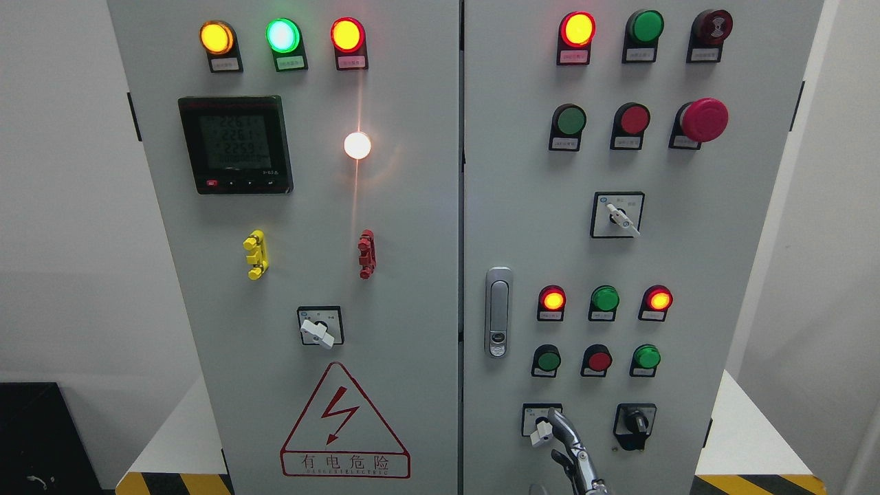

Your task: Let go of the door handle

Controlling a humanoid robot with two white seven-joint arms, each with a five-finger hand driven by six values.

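The silver door handle (498, 313) sits upright and flush on the left edge of the right cabinet door (687, 275). Both doors look shut. My right hand (574, 454) comes in at the bottom edge, right of the middle, well below the handle and apart from it. Only part of it shows. One metal finger (565, 427) points up, with its tip next to the white knob of a rotary switch (541, 432). The hand holds nothing. The left arm is out of view.
The grey cabinet carries lit indicator lamps, push buttons, a red mushroom stop button (702, 119), a digital meter (235, 144) and rotary switches. A warning triangle (344, 426) is on the left door. A black box (34, 433) stands at the lower left.
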